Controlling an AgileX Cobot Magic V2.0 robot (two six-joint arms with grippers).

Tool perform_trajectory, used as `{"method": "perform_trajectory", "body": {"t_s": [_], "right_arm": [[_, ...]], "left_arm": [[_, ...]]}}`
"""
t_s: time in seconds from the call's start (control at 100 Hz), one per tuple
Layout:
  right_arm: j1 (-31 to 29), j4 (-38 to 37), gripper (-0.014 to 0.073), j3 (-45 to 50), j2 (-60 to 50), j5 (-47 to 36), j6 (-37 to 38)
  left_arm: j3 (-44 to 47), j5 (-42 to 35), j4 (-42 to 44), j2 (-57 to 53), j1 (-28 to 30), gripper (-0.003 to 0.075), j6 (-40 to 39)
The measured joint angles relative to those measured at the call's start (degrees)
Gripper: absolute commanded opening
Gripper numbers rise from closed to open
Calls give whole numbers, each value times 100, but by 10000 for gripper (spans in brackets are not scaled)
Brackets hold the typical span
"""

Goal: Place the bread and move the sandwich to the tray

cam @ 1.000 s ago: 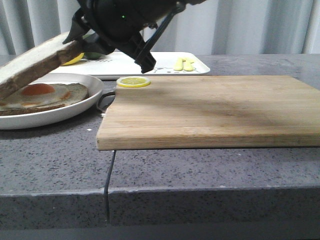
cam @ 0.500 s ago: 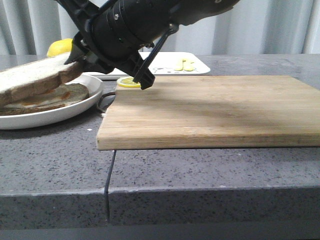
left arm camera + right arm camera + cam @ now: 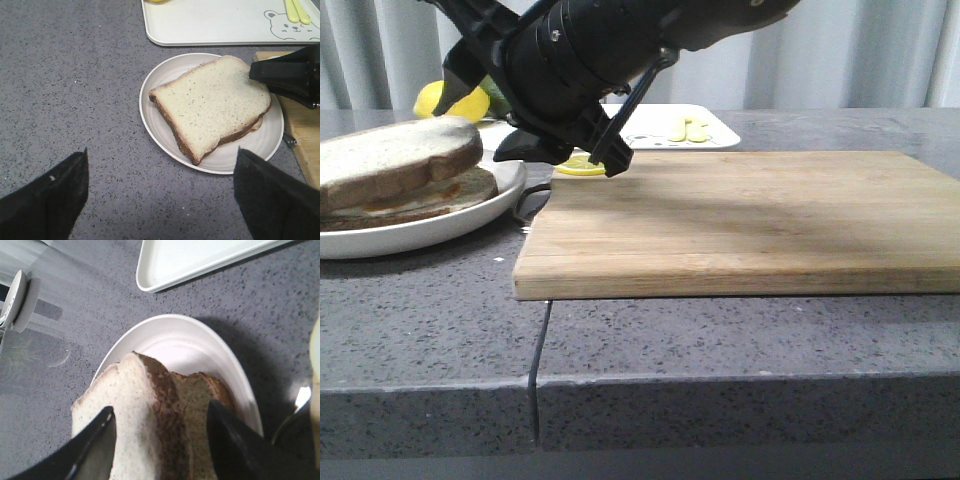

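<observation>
The bread [image 3: 212,102], a thick pale speckled slice with a dark brown crust, lies flat atop the sandwich [image 3: 420,192] on the plate [image 3: 155,112], just beside the tray [image 3: 210,25]. The right gripper [image 3: 160,440] straddles the bread's edge, jaws spread, gripping nothing. The left gripper [image 3: 160,195] hangs wide open and empty.

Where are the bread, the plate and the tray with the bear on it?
bread [image 3: 212,107], left wrist view, middle of its pale top face
plate [image 3: 155,85], left wrist view, bare rim beside the bread
tray [image 3: 215,22], left wrist view, bare white floor beside the bear drawing
</observation>
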Motion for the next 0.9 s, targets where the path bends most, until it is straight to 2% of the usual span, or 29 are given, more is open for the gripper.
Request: {"method": "perform_trajectory", "body": {"t_s": [0.27, 0.5, 0.68, 0.9], "right_arm": [[-281, -117, 426, 0, -377, 0, -10], [-691, -1288, 426, 0, -1234, 74, -10], [-1088, -2938, 426, 0, -1985, 429, 501], [-1647, -5941, 426, 0, -2930, 1311, 2246]], "left_arm": [[0, 0, 0, 0, 0, 555, 0], [0, 0, 0, 0, 0, 555, 0], [0, 0, 0, 0, 0, 555, 0], [0, 0, 0, 0, 0, 555, 0]]}}
